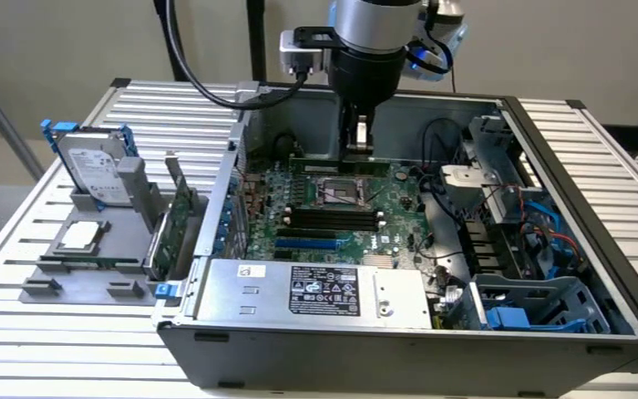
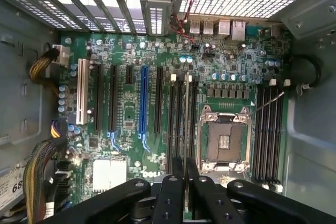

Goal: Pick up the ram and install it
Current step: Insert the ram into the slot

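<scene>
My gripper (image 1: 358,152) hangs inside the open computer case (image 1: 408,353), over the middle of the motherboard (image 1: 391,208). It is shut on the ram (image 1: 331,164), a narrow green stick held on edge above the memory slots on the near side of the empty processor socket (image 1: 339,192). In the wrist view the black fingers (image 2: 170,192) clamp the ram (image 2: 187,114), seen edge-on as a thin pale line. The ram runs in line with the black memory slots (image 2: 178,119) beside the socket (image 2: 223,140). Whether it touches a slot I cannot tell.
A second bank of memory slots (image 1: 325,218) lies on the far side of the socket. The power supply (image 1: 319,291) fills the case's front. Cables and drive bays (image 1: 518,224) crowd the exterior view's right. Outside, a grey holder (image 1: 86,283) carries a hard drive (image 1: 92,166), a processor chip (image 1: 80,237) and an expansion card (image 1: 175,220).
</scene>
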Robot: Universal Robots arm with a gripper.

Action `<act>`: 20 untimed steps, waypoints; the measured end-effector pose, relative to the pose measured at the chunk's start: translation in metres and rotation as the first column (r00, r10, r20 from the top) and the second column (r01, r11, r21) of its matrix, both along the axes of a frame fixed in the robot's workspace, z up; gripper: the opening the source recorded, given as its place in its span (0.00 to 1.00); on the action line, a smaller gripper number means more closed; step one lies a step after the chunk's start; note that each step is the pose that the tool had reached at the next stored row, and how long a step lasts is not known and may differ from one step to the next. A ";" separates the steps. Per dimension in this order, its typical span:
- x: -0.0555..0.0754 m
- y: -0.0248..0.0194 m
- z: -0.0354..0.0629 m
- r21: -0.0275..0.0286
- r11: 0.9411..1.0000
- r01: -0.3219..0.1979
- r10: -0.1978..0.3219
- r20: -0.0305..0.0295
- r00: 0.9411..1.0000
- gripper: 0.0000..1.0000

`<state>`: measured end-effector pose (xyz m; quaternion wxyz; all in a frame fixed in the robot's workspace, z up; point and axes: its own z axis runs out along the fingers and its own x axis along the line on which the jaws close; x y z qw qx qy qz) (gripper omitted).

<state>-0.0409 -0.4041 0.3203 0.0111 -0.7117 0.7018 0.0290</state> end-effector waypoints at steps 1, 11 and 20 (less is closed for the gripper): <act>0.000 0.0000 -0.0018 0.000 1.000 0.001 -0.001 0.000 1.000 0.00; 0.000 0.0000 -0.0199 0.000 1.000 0.031 -0.031 0.000 1.000 0.00; 0.000 -0.0004 -0.0381 0.000 1.000 0.031 -0.031 0.000 1.000 0.00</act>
